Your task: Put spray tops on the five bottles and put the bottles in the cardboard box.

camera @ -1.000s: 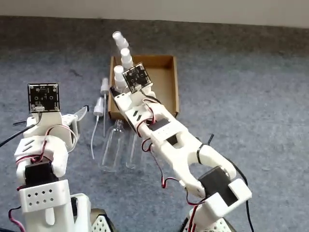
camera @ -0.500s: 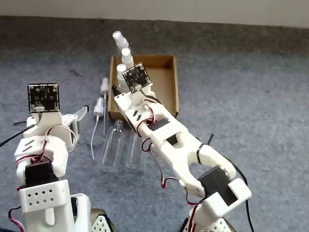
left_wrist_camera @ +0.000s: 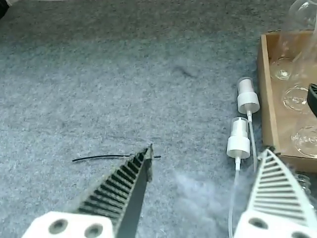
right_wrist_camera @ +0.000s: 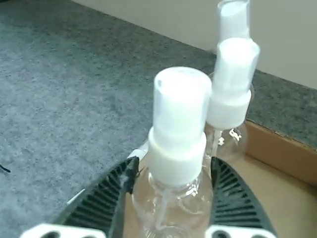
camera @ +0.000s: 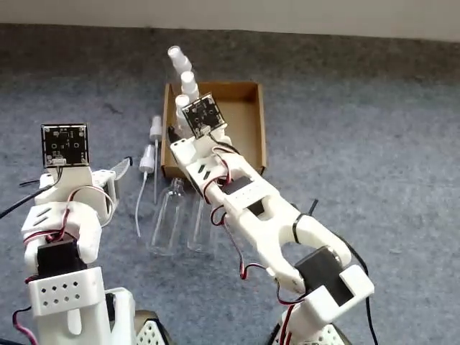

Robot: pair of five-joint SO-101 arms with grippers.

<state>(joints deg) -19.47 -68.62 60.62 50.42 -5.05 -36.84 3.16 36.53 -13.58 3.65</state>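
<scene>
White-capped bottle, between the right tool's part-open jaws, has edged slightly farther over the cardboard box; the left tool gapes released. Grey felt covers the table below a pale wall.

Three capped bottles are stood in the cardboard box, upper centre; two uncapped bottles and two spray tops are laid at its lower left.
</scene>
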